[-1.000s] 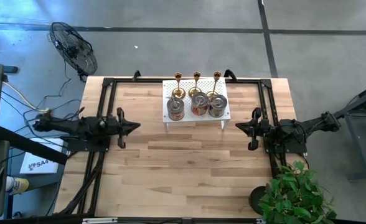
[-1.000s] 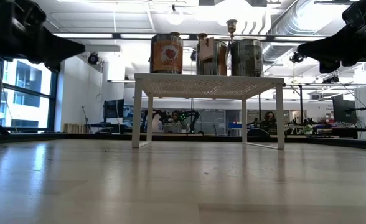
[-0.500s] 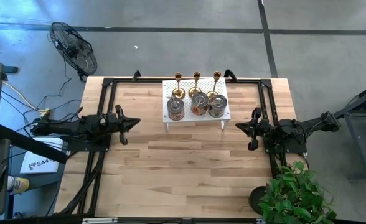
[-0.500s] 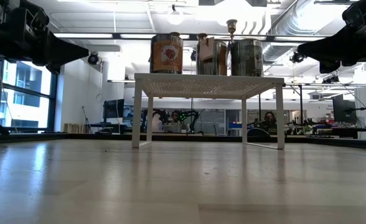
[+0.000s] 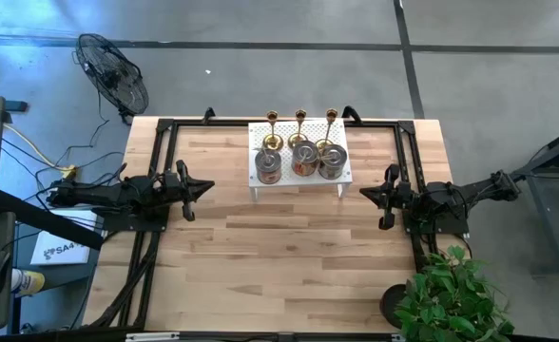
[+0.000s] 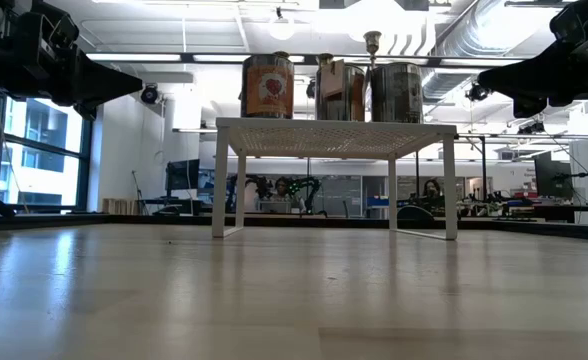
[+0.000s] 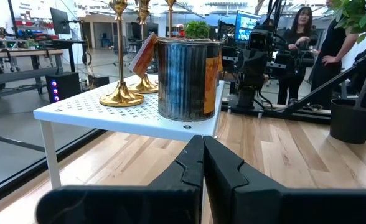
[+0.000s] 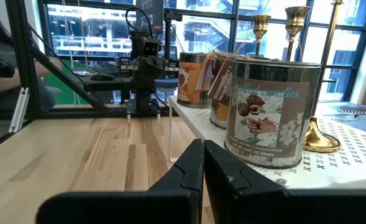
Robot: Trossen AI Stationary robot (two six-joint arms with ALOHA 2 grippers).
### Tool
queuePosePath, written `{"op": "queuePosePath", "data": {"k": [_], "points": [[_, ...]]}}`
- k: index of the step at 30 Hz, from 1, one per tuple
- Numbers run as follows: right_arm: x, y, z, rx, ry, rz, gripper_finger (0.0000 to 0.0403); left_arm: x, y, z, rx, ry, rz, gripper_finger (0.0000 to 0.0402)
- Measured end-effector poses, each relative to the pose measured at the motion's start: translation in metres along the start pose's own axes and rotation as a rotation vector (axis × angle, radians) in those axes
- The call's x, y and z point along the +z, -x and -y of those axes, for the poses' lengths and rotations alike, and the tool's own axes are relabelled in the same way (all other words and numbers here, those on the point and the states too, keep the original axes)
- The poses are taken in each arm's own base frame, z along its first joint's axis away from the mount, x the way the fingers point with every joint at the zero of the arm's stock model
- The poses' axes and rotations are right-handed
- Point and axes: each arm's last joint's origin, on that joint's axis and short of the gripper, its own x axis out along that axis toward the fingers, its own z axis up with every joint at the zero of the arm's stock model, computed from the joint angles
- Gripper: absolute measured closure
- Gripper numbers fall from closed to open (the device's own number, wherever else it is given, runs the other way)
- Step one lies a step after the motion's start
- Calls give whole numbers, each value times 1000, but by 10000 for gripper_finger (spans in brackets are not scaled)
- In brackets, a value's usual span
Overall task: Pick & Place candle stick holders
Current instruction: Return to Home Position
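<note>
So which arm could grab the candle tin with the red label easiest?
Probably the left. That tin stands at the left end of the white rack, on the side nearest the left gripper. The right gripper would have to get past the two other tins first.

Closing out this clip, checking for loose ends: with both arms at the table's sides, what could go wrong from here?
The tins sit near the rack's front edge; a knock to the rack could tip one off.
The slim candlesticks close behind them look easy to topple.
The left gripper and right gripper, both shut, point at the rack from either side; a forward lurch might strike it.
</note>
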Motion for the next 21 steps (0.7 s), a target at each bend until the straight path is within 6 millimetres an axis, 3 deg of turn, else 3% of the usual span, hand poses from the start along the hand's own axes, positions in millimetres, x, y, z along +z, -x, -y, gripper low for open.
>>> {"op": "queuePosePath", "data": {"k": [21], "points": [[0,0,0,0,0,0,396,0,0,0,0,0,0,401]]}}
